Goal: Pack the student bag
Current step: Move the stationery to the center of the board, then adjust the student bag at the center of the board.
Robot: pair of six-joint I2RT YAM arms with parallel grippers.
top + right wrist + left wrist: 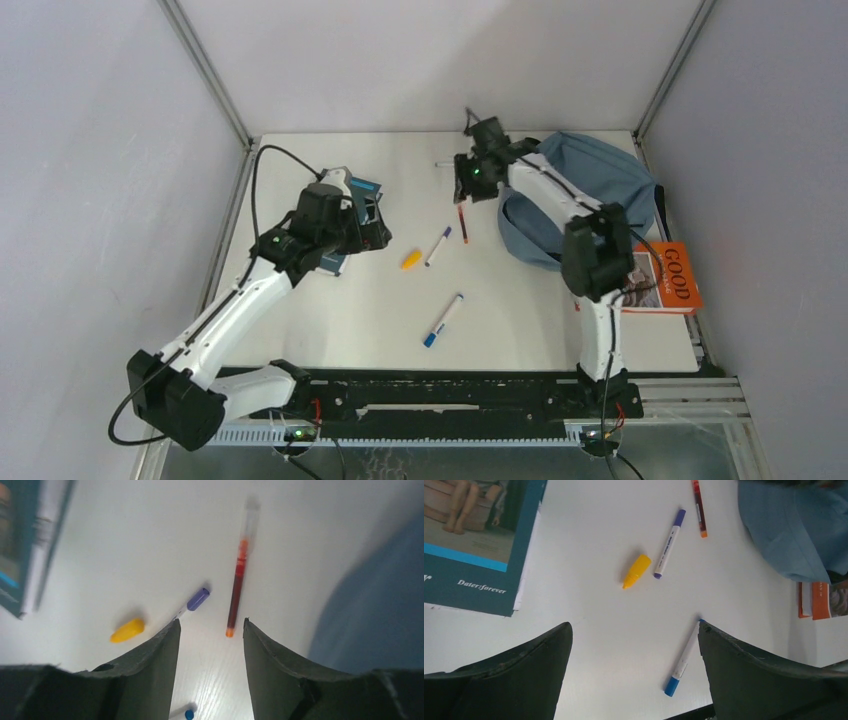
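Two books, four pens and one loose cap are seen around the student bag [590, 185] from the top camera. The bag is slumped at the far right of the white table [330, 330], with an orange book [668, 280] just beside its near edge. A teal book [362, 192] is partly hidden under the left arm. Between the books are spread a red pen [462, 222], a purple-capped marker [438, 245], a yellow cap [411, 259] and, nearer the bases, a blue-capped marker [442, 320].

From the left wrist, the left gripper [635, 627] is shown spread wide above bare table, with nothing held. One end of the blue-capped marker is covered by a finger; the bag is seen at upper right.

From the right wrist, the right gripper [211, 622] is shown with a narrow gap and nothing clamped. The red pen is seen just beyond its tips, the bag blurred at right.
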